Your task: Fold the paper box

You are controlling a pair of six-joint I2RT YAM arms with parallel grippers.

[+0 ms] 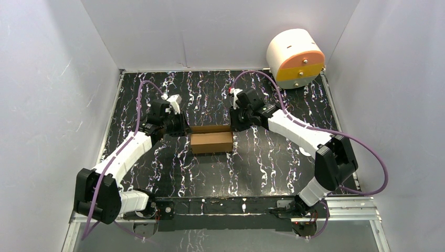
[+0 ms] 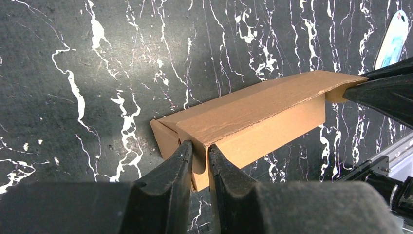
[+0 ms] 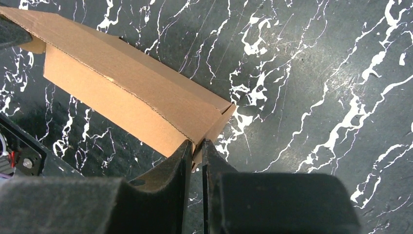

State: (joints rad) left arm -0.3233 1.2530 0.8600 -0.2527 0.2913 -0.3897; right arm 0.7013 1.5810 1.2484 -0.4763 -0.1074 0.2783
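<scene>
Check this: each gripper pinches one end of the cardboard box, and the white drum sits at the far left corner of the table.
Wrong corner. The top view shows the white drum at the far right corner of the table. The rest stands: the left gripper and right gripper each pinch one end of the cardboard box.

A white cylinder (image 1: 287, 50) with an orange-and-yellow face lies at the far right corner of the black, white-veined table (image 1: 252, 165), between pale walls (image 1: 47, 79).
</scene>
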